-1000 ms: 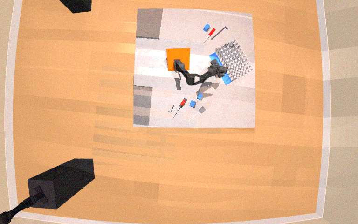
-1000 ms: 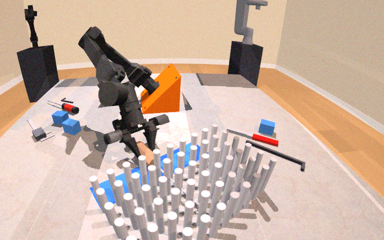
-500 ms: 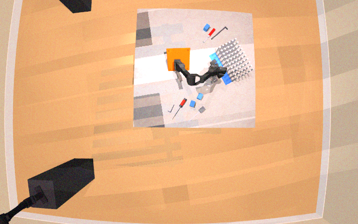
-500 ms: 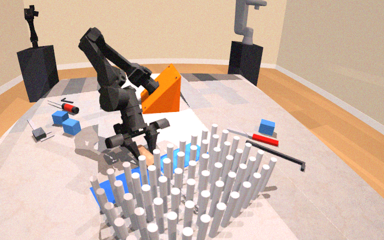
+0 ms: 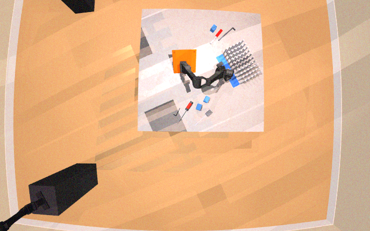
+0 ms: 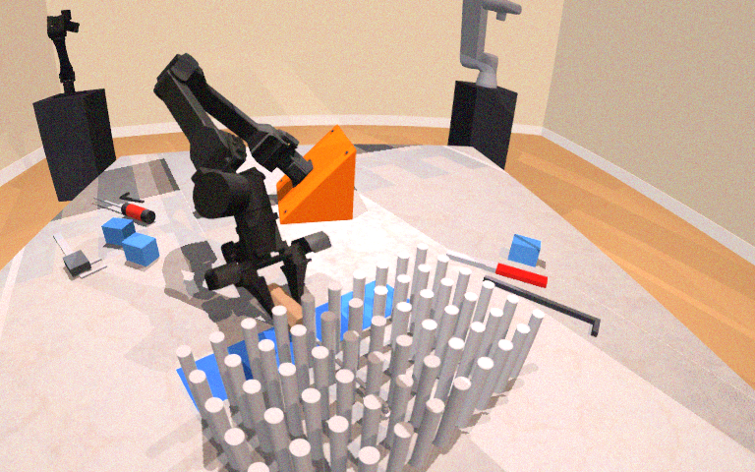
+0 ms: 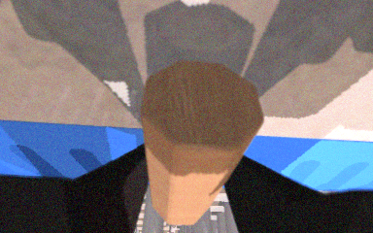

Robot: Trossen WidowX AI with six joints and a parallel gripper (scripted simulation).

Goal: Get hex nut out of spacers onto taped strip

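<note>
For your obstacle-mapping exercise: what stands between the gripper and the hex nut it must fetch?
Rows of upright spacers stand between the gripper, shut on a wooden-handled tool at the blue taped strip, and the field's interior. The nut itself cannot be made out.

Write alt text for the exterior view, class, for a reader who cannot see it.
A dark robot arm's gripper is shut on a wooden handle, at the far edge of a dense field of upright grey spacers standing beside a blue taped strip. Behind sit an orange wedge, blue cubes and red-handled tools.
</note>
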